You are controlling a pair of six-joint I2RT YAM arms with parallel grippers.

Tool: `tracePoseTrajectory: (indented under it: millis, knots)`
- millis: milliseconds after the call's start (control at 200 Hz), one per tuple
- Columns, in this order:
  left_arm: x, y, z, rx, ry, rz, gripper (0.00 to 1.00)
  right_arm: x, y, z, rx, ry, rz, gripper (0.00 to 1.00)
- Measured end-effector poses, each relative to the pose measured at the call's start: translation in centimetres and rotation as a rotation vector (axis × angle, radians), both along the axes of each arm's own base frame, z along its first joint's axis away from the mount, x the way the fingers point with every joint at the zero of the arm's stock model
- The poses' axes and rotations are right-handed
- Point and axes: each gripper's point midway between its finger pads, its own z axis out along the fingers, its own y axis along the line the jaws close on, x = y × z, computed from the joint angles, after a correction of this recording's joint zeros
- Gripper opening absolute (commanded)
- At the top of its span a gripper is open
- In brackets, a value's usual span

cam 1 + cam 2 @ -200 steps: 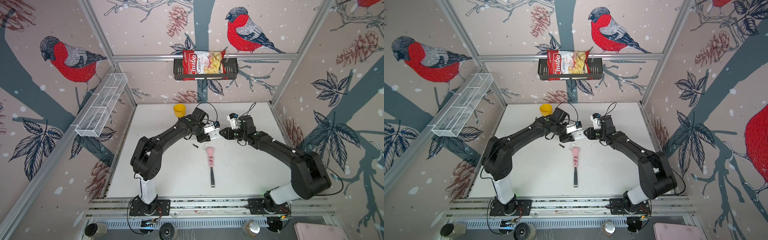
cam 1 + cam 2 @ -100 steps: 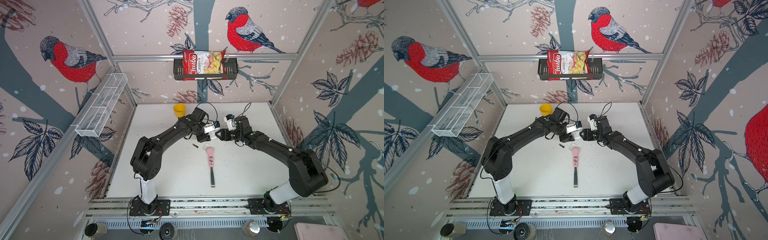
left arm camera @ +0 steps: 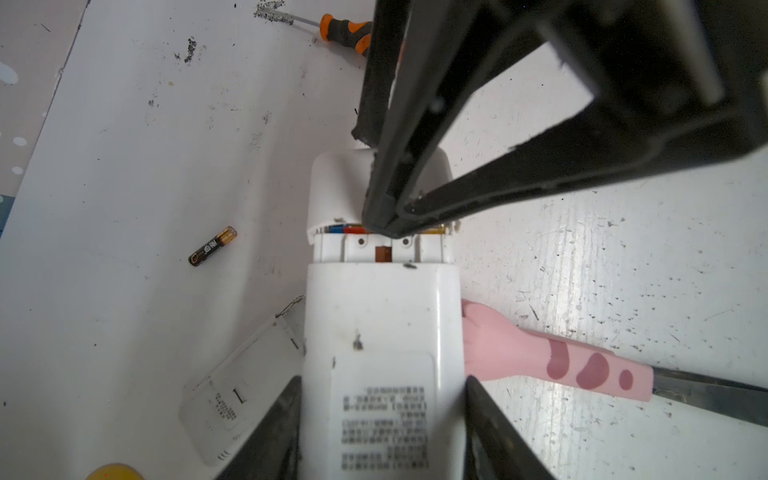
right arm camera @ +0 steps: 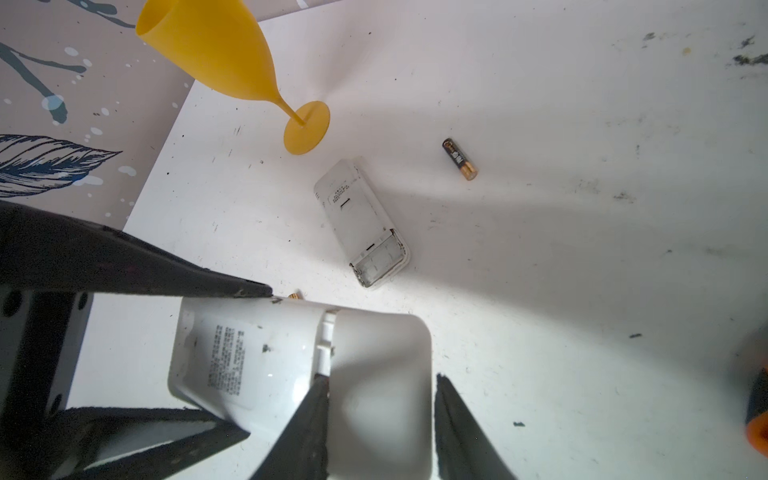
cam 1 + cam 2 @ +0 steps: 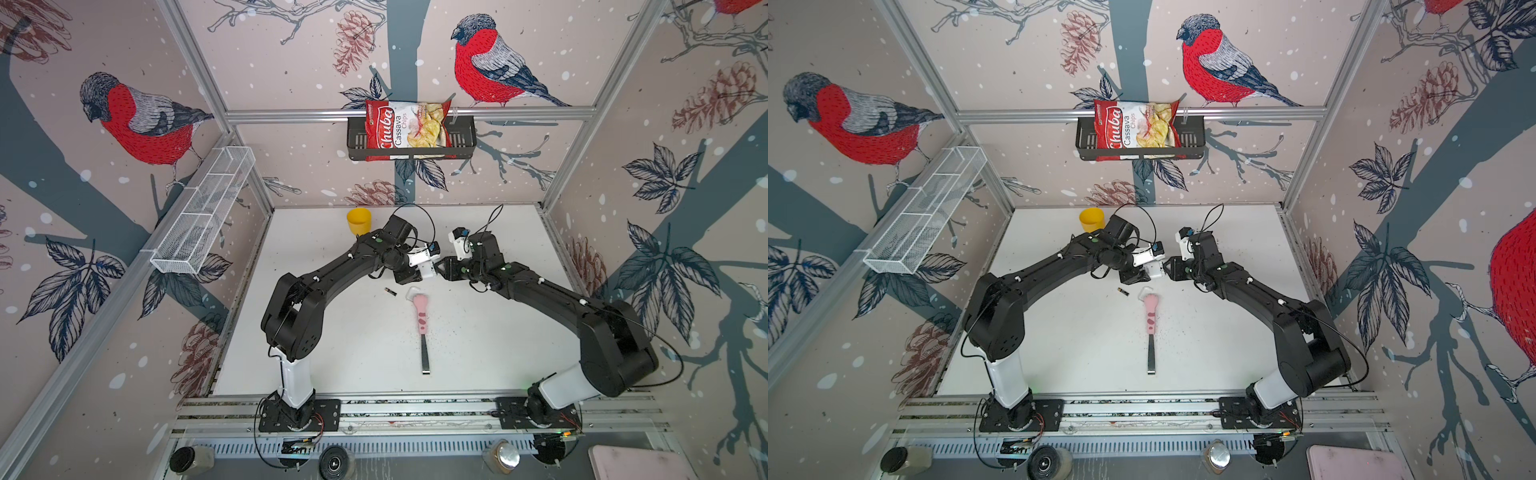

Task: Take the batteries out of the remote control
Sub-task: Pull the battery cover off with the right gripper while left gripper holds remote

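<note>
Left claw (image 3: pixel 383 380): clamped across the white body of the remote control (image 3: pixel 382 316), holding it up off the bench (image 3: pixel 124 145) with the labelled back facing its wrist camera.
Right claw (image 3: pixel 384 225): tips sit on either side of the remote control's white end cover. The jaws look narrowed, but I cannot tell whether they pinch anything.
Loose battery (image 3: pixel 212 246): lies on its side on the bench, well clear of the remote control, so this one is out.
Second battery: in the left wrist view I see only a gold glint and red and blue wiring at the bay's edge. I judge one is left inside but cannot confirm it.
Battery cover (image 4: pixel 361 224): slid partly away, still on the end of the held remote control.
Handling: I reckon each battery is light, rigid, smooth and round. It is apt to slip between flat pads and to roll once it lands. One seated against a spring may pop free suddenly.
Where to hold: I would lever the free end up first, then pinch across the middle of the barrel from opposite sides.
Shell: hard, slick plastic. The grip belongs on the wide body, clear of the bay.
</note>
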Motion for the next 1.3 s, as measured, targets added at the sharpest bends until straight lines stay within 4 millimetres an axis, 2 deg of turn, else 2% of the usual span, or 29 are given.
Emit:
tracePoseTrajectory:
  millis: [235,365,400,490,605,785,1051,1296]
  knots:
    - [-0.2,0.1,-0.5,0.007,0.01,0.0,0.41,0.4,-0.9,0.7,-0.02,-0.031,-0.041,0.42]
    - [-0.2,0.2,-0.7,0.011,0.015,0.0,0.41,0.5,-2.1,0.6,-0.029,-0.034,-0.072,0.42]
    - [-0.3,0.2,-0.8,0.013,0.017,0.001,0.41,0.6,-2.4,0.5,-0.034,-0.035,-0.084,0.47]
    - [-0.2,0.3,-0.8,0.013,0.017,0.002,0.41,0.6,-2.7,0.5,-0.036,-0.034,-0.092,0.68]
    - [-0.2,0.3,-0.9,0.014,0.018,0.002,0.41,0.2,-1.7,0.4,-0.035,-0.032,-0.061,0.74]
    - [-0.2,0.3,-0.9,0.014,0.019,0.002,0.41,-0.1,-0.1,-0.4,-0.044,-0.016,-0.024,0.77]
    - [-0.1,0.2,-0.7,0.01,0.017,0.007,0.41,-0.2,1.3,-1.3,-0.062,-0.004,0.007,0.79]
    - [0.0,0.5,-0.9,0.024,0.018,0.018,0.41,0.3,1.4,-1.5,-0.109,-0.035,-0.009,0.64]
